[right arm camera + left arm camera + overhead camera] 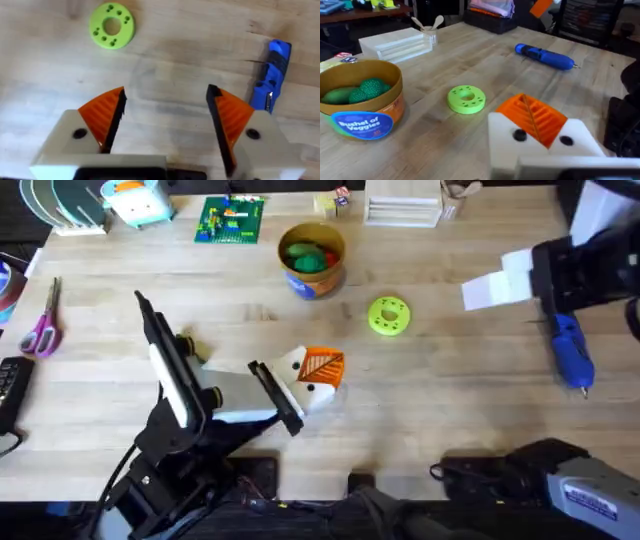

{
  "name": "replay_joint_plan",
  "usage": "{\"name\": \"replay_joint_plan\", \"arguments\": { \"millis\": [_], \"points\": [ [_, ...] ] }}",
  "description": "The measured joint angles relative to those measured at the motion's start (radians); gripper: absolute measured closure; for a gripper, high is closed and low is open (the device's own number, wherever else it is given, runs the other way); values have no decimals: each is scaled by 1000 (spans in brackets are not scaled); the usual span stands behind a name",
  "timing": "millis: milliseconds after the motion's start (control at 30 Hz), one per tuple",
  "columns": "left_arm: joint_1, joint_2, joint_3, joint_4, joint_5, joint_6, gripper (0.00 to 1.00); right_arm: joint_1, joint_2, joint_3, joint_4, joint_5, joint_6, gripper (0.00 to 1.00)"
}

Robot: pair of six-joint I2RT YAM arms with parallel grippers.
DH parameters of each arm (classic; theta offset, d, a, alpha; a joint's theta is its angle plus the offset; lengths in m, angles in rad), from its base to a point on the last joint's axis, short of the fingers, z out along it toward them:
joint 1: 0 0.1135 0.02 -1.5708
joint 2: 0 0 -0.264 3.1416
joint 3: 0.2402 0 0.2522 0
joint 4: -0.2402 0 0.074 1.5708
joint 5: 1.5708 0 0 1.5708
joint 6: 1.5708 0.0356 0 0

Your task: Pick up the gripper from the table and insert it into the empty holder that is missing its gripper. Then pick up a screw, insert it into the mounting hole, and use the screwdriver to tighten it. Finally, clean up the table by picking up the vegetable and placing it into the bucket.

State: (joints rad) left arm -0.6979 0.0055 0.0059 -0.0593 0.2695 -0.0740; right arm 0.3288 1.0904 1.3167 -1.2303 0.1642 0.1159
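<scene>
Although the task starts with seating the orange wedge, the pictures suggest that stage is behind: both white fingers of the right pincer (165, 122) carry orange ribbed pads, each with a dark spot in its mounting hole (79, 133), though whether that is a seated screw cannot be told. Its jaws stand wide apart with nothing between them. The screwdriver (573, 352) lies flat on the worktop (440, 415), just beside the right pincer, and the green perforated disc (389, 316) lies farther off. The left pincer (318, 377) rests low over the worktop, its orange pads pressed together and holding nothing that can be seen. Beyond it stands the bucket (312, 258), upright, with green vegetables (355, 92) already inside; no vegetable lies loose on the worktop near either pincer. Judging by this, the clean-up looks done or nearly so, and little seems left beyond perhaps confirming the screw is tight.
</scene>
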Motion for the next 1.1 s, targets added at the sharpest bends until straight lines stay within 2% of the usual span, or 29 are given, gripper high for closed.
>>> {"name": "replay_joint_plan", "arguments": {
  "millis": [133,267,467,700,900,1100],
  "points": [
    [0,0,0,0,0,0,990,-226,1,-145,184,-49,-34,14],
    [0,0,0,0,0,0,990,-437,31,-241,328,-67,-58,14],
    [0,0,0,0,0,0,990,-647,137,-281,401,-72,-167,11],
    [0,0,0,0,0,0,990,-764,283,-281,450,-72,-416,11],
    [0,0,0,0,0,0,990,-785,380,-281,505,-68,-595,12],
    [0,0,0,0,0,0,990,-789,453,-281,579,-46,-654,10]
  ]
}}
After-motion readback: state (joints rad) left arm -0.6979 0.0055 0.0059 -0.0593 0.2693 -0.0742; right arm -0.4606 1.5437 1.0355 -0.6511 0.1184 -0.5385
